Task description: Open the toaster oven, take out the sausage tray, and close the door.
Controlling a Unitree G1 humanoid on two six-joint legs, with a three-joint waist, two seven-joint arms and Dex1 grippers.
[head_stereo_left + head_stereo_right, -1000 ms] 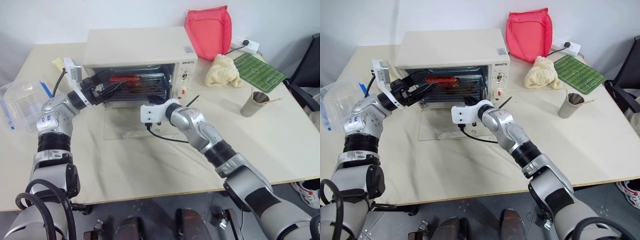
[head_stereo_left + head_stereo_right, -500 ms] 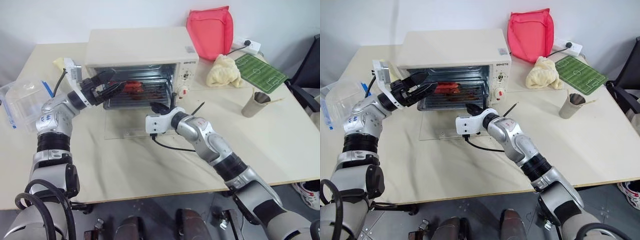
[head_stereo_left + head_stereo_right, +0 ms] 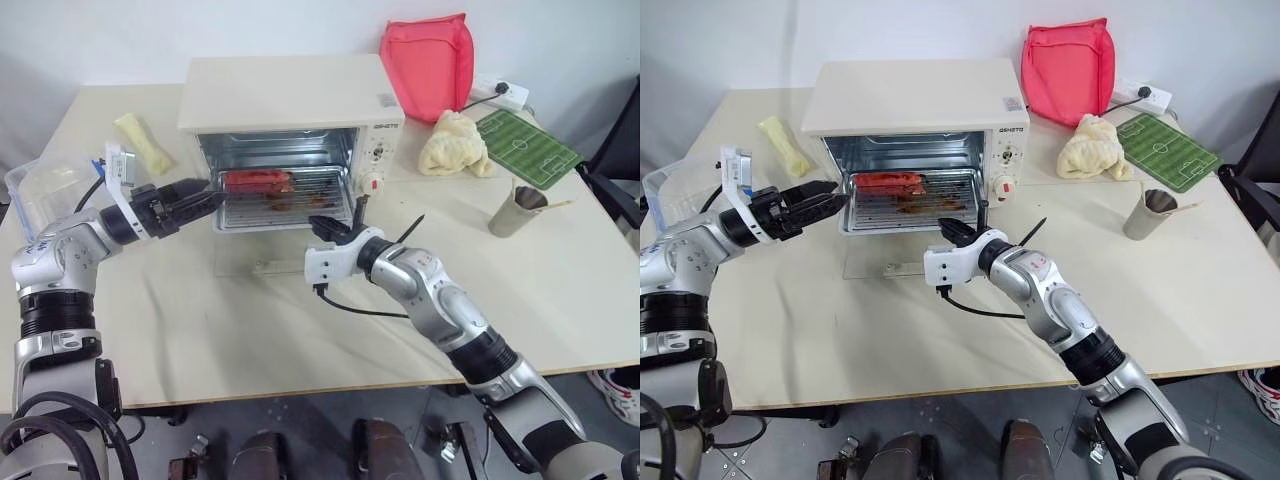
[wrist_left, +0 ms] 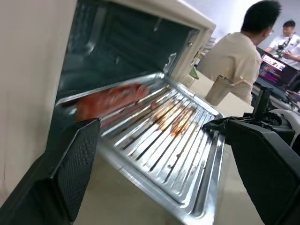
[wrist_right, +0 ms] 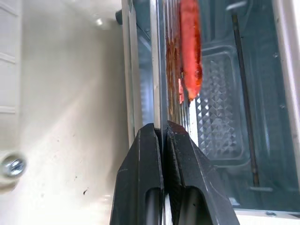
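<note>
The cream toaster oven (image 3: 290,95) stands open at the back of the table. Its glass door (image 3: 240,262) lies flat in front of it. The silver sausage tray (image 3: 285,205) sticks partway out of the oven mouth, with a red sausage (image 3: 255,181) near its back left. My right gripper (image 3: 322,225) is shut on the tray's front rim (image 5: 157,70), near the right corner. Off the tray's left corner, my left gripper (image 3: 205,197) is open, its fingers (image 4: 75,159) spread wide and apart from the tray (image 4: 173,154).
A clear plastic box (image 3: 45,190) sits at the table's left edge and a yellow cloth (image 3: 145,140) lies behind it. Right of the oven are a red bag (image 3: 430,60), a cream towel (image 3: 450,145), a green pitch mat (image 3: 525,145) and a metal cup (image 3: 515,208). A person (image 4: 229,61) sits beyond.
My right gripper has drawn back toward me and the tray has slid partway out of the oven. My left gripper has pulled away from the oven mouth to the left and lower.
</note>
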